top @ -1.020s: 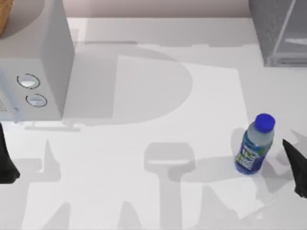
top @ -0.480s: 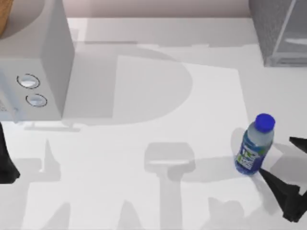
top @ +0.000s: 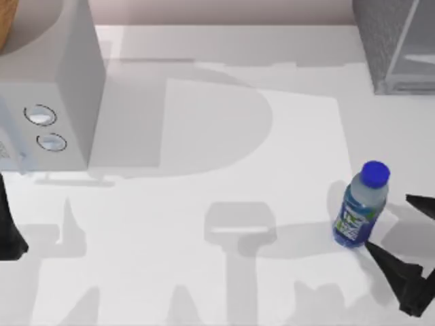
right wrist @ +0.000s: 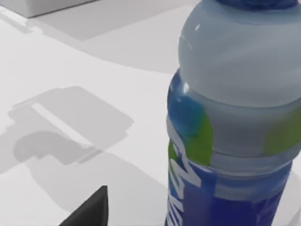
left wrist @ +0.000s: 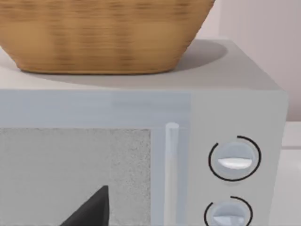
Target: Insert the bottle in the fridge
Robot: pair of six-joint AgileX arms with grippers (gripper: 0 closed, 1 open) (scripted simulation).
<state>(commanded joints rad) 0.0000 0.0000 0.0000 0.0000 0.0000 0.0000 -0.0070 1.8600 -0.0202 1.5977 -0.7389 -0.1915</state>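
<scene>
The bottle (top: 360, 204), clear with a blue cap and a blue-and-green label, stands upright near the table's right side. In the right wrist view the bottle (right wrist: 230, 117) looms close. My right gripper (top: 397, 227) is open just to the bottle's right and front. One finger tip lies close to the bottle's base and the other is farther right; neither touches the bottle. The fridge (top: 394, 41), dark-grey and speckled with pale edges, stands at the back right corner. My left gripper (top: 8, 234) is parked open at the left edge.
A white box with two round dials (top: 47, 88) stands at the back left, with a wicker basket (left wrist: 103, 33) on top of it. In the left wrist view this box (left wrist: 235, 108) is close in front of the left gripper's finger (left wrist: 91, 209).
Over the last second my right gripper dropped toward the front edge and now shows two spread fingers beside the bottle. The bottle and left arm have not moved.
</scene>
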